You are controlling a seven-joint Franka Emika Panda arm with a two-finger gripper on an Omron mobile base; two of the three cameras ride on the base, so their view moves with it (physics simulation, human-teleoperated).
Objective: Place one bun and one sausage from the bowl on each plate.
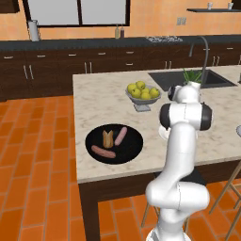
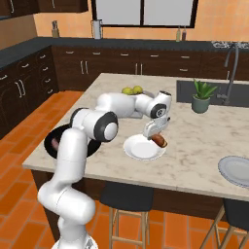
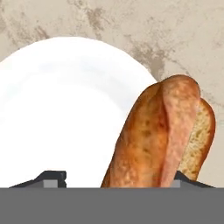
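The bun [image 3: 162, 135] lies between the open fingers of the pincer [image 2: 156, 132] (not clamped), at the edge of the white plate [image 2: 141, 149].

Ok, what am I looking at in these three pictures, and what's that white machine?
That is a white robot arm on a driving base, at a marble kitchen island. Two pictures come from cameras on the base, behind the arm on either side; the third looks along its end effector. On the island: a wide glossy black bowl holding two pink sausages and a tan bun, a grey footed fruit bowl, a small white plate and a pale grey plate. The end effector stands open around a browned bun at the white plate's rim.
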